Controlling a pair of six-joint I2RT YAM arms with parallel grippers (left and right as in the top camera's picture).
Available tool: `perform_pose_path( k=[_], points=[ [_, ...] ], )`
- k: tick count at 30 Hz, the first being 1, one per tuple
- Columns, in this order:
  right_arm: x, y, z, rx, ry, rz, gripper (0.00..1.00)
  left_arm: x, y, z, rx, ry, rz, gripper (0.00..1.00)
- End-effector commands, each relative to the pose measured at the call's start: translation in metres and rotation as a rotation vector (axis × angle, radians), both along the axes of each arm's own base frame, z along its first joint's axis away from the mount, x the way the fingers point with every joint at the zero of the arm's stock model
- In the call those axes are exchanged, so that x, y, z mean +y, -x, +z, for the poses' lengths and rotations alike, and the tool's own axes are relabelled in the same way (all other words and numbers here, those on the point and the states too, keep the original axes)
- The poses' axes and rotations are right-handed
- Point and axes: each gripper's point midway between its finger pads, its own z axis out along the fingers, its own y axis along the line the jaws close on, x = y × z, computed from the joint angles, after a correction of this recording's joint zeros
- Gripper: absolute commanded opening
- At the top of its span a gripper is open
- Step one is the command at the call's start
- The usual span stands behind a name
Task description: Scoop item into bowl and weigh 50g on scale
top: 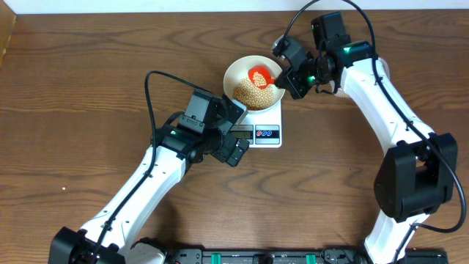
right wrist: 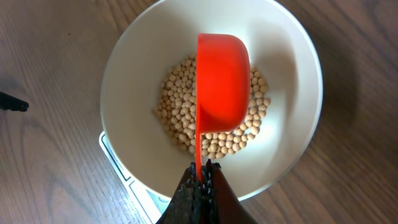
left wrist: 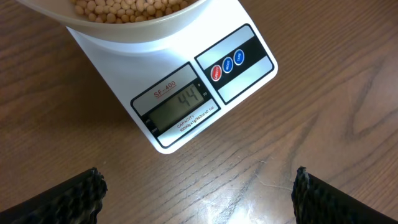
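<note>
My right gripper [right wrist: 200, 179] has its fingers pressed together on the thin handle of a small orange-red plastic scoop [right wrist: 221, 74]. The scoop hangs tipped over inside the round white bowl [right wrist: 130, 68], and I cannot see whether anything is left in it. Beneath it, small round tan-yellow beans [right wrist: 177, 115] lie heaped on the bowl's bottom. The bowl sits on the small white rectangular digital scale [left wrist: 118, 65], whose grey display [left wrist: 180, 107] reads 44. My left gripper [left wrist: 199, 202] hovers spread wide and empty over the brown wooden table [left wrist: 56, 124], near the scale's display end. Most of the scooping looks done. I judge a few more beans are needed to reach fifty.
</note>
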Motion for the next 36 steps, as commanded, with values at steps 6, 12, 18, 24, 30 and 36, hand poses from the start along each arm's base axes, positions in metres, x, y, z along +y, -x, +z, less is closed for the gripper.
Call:
perform_pose_path(
  k=[6, 12, 18, 24, 30, 36],
  points=[
    [0.0001, -0.0018, 0.0326, -0.085, -0.023, 0.020, 0.01, 0.0018, -0.0017, 0.0039, -0.013, 0.001, 0.008, 0.98],
    [0.0001, -0.0019, 0.0326, -0.086, -0.023, 0.020, 0.01, 0.0017, -0.0018, 0.0041, -0.014, 0.001, 0.008, 0.98],
    [0.0000, -0.0012, 0.0323, -0.111, -0.011, 0.055, 0.01, 0.0017, -0.0018, 0.0041, -0.014, 0.001, 0.008, 0.98],
    [-0.0005, 0.0002, 0.0314, -0.122, -0.001, 0.079, 0.01, 0.0017, -0.0018, 0.0041, -0.014, 0.001, 0.008, 0.98],
    [-0.0005, 0.0004, 0.0313, -0.131, 0.004, 0.091, 0.01, 0.0017, -0.0018, 0.0041, -0.014, 0.001, 0.008, 0.98],
    [-0.0003, 0.0003, 0.0314, -0.133, 0.004, 0.093, 0.01, 0.0017, -0.0018, 0.0041, -0.014, 0.001, 0.008, 0.98]
  ],
)
